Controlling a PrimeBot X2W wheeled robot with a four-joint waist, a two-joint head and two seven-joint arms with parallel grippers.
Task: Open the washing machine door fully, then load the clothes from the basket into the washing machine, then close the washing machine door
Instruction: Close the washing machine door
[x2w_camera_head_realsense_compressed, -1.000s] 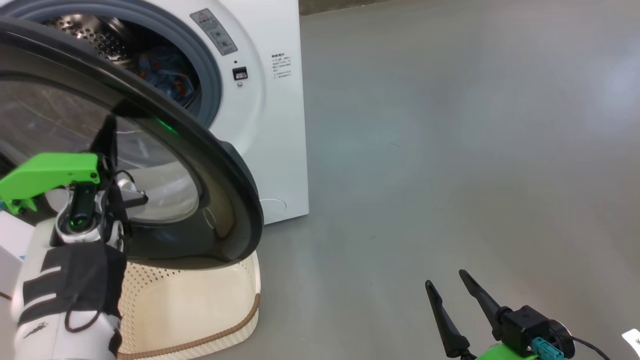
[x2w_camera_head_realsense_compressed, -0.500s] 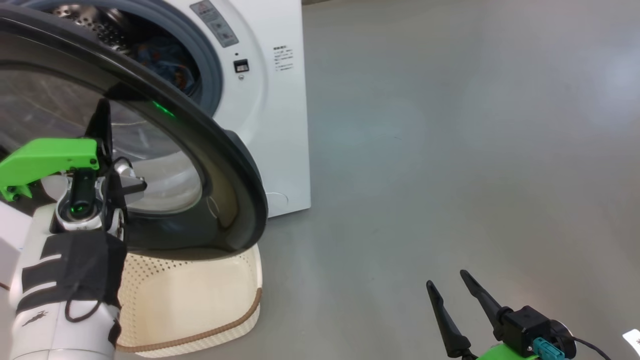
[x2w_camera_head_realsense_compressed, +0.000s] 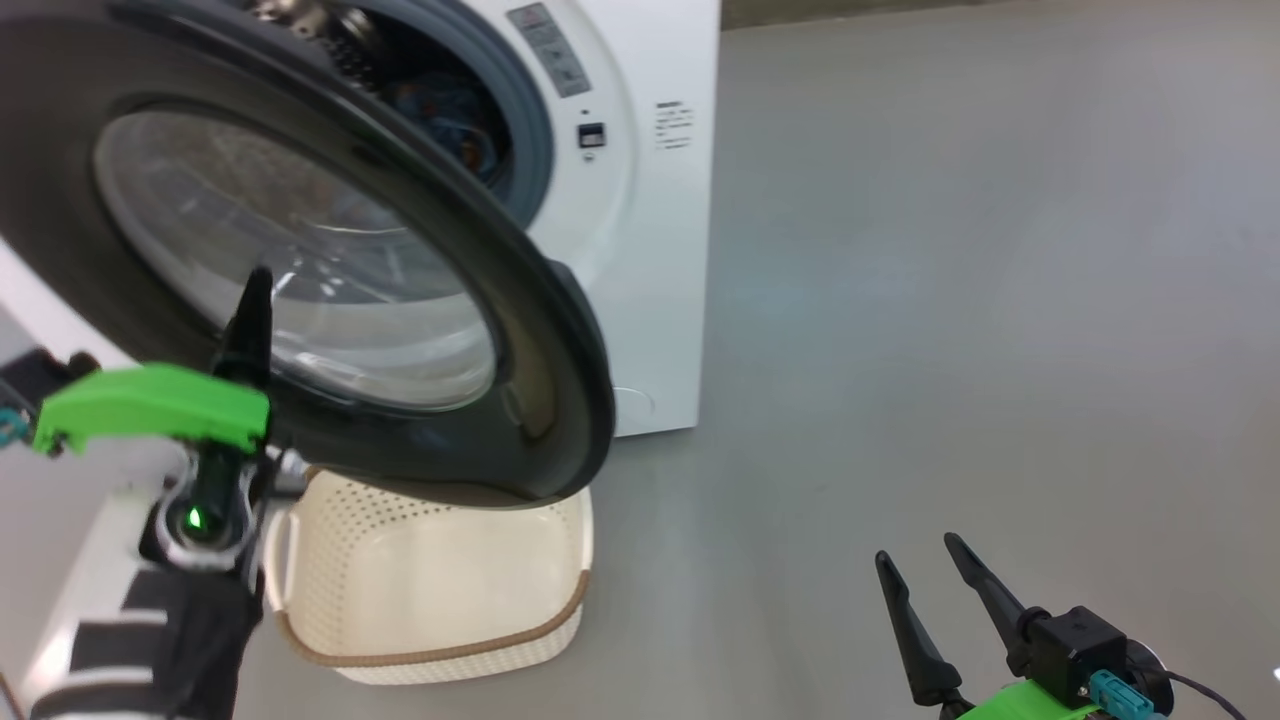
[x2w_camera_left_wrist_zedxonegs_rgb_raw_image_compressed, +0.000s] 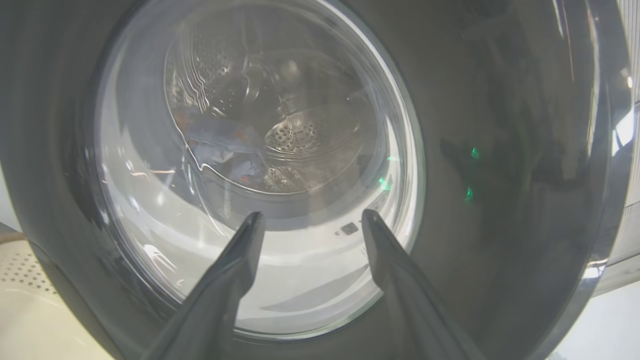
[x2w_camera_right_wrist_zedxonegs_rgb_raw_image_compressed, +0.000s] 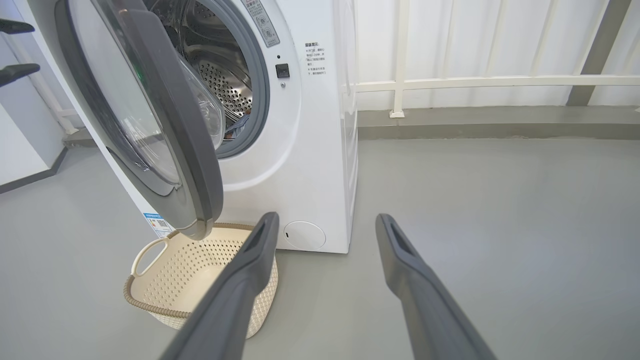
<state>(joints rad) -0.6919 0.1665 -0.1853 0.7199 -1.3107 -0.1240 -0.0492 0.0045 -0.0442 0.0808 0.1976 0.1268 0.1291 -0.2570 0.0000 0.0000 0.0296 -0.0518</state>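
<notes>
Washing machine door (x2w_camera_left_wrist_zedxonegs_rgb_raw_image_compressed: 500, 150) just beyond left hand (x2w_camera_left_wrist_zedxonegs_rgb_raw_image_compressed: 312, 214)

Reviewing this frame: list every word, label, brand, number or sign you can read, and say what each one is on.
No text is sharp enough to quote.
The grey sticker on the washing machine, upper front: blurred.
The black print block on its white front: too small to read.
The blue label low on its front: too small to read.
</notes>
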